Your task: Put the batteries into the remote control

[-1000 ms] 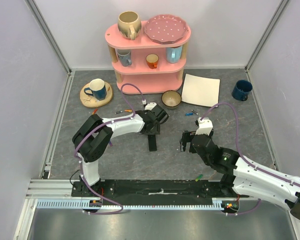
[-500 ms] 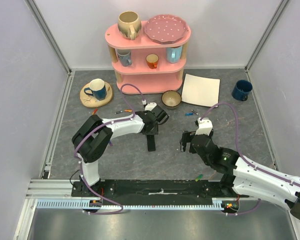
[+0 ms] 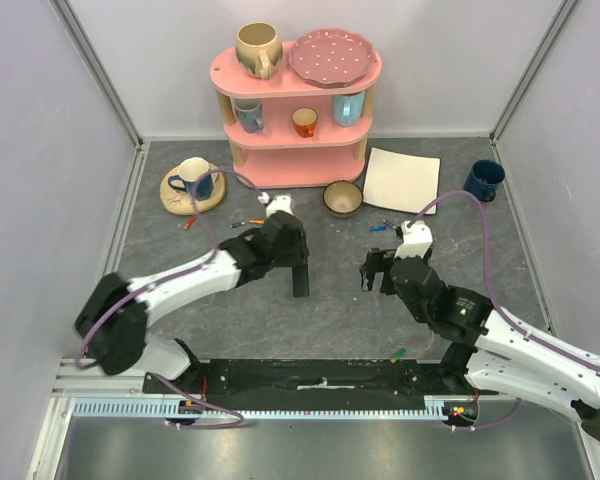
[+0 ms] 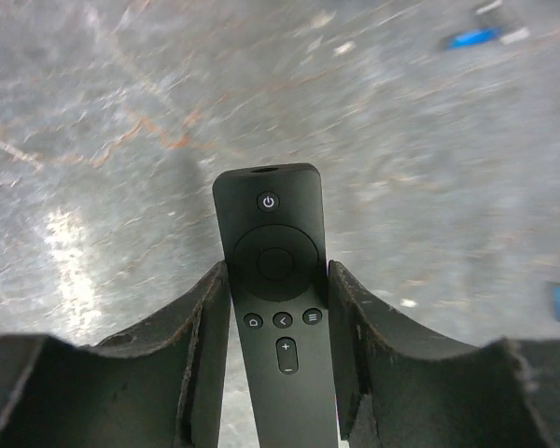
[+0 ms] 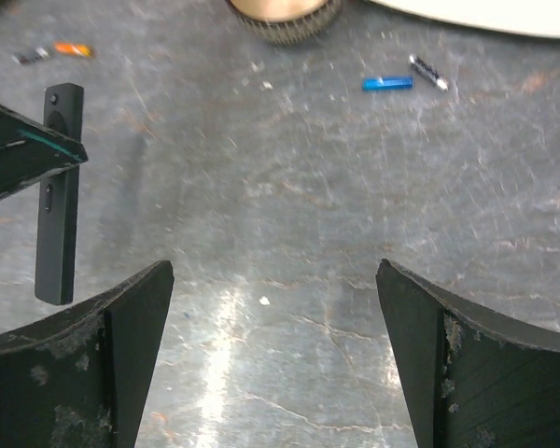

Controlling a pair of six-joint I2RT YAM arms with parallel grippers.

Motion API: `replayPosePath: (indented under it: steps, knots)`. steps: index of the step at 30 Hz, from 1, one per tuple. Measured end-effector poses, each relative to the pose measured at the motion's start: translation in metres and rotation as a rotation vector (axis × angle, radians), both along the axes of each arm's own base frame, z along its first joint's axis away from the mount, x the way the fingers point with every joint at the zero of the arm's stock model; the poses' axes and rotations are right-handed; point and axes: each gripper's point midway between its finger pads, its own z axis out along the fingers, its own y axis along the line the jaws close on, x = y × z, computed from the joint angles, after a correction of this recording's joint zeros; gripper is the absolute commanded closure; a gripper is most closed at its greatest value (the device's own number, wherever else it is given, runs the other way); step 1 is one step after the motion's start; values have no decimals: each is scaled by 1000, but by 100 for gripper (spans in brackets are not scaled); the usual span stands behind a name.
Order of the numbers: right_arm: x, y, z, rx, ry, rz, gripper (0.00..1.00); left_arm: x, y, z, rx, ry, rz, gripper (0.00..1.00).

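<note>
Several batteries lie loose on the grey worktop [image 3: 330, 320]. An orange battery [image 3: 254, 221] is just behind the left arm, a blue battery [image 3: 382, 227] is near the brown bowl [image 3: 342, 197], and a green battery [image 3: 397, 354] is at the near edge beside the right arm. Further back stand a pink shelf [image 3: 298, 140] with cups and a plate, a blue mug [image 3: 192, 178] on a wooden coaster, a white sheet [image 3: 402, 180] and a dark blue cup [image 3: 483, 180].

From above, the remote control [image 3: 300, 280] is only a dark bar poking out of the left hand [image 3: 298, 258]. The left wrist view shows it button side up, with the power key at the far end. There a finger [image 4: 205, 317] presses each long edge. Whether its far end touches the worktop cannot be told. The right wrist view shows the remote from its side, with one left finger crossing it. It also shows a small black-and-white striped piece [image 5: 427, 72] just beside the blue battery.

So the left hand is closed narrow on the remote control. The right hand [image 3: 377, 272] is spread wide over bare worktop and grips nothing, well apart from the remote.
</note>
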Motion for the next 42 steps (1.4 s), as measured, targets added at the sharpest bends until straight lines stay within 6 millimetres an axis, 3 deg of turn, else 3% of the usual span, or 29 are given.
replayPosePath:
  steps: [4,7,9,15,19,26,34,42]
  knots:
    - [4,11,33,53,-48,39,2,-1,5,73,-290,-168,-41,98]
    - [-2,30,47,93,-44,136,2,-4,21,109,-460,-274,-68,98]
    - [-6,47,57,142,-40,212,2,-10,26,122,-549,-322,-102,98]
    - [-24,78,80,331,-70,370,2,-46,18,143,-773,-407,-277,98]
    - [-38,96,89,460,-75,470,2,-60,22,161,-888,-484,-342,98]
    - [-56,128,90,602,-29,614,2,-68,26,194,-1066,-579,-416,98]
    - [-65,151,102,719,-35,729,2,-78,21,208,-1151,-582,-493,98]
    - [-64,167,91,723,-7,771,7,-82,19,211,-1175,-568,-522,98]
